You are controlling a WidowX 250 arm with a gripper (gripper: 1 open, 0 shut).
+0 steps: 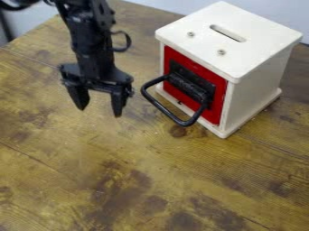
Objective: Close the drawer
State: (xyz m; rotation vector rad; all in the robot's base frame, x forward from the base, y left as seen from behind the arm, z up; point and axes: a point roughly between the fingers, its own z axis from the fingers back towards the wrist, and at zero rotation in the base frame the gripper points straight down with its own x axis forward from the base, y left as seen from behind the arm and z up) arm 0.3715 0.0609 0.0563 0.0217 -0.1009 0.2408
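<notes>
The drawer (191, 84) shows its red face and black front panel set into the cream-white cube (241, 54) at the right. Its big black loop handle (167, 102) sticks out above the table toward the left. My black gripper (98, 106) hangs over the table just left of the handle, apart from it. The two fingers point down with a gap and nothing between them, so it is open.
The wooden table (133, 180) is worn and stained. The cube's top carries a slot (229, 32) and small dark screws. A dark object (10, 18) sits at the far left edge behind the arm.
</notes>
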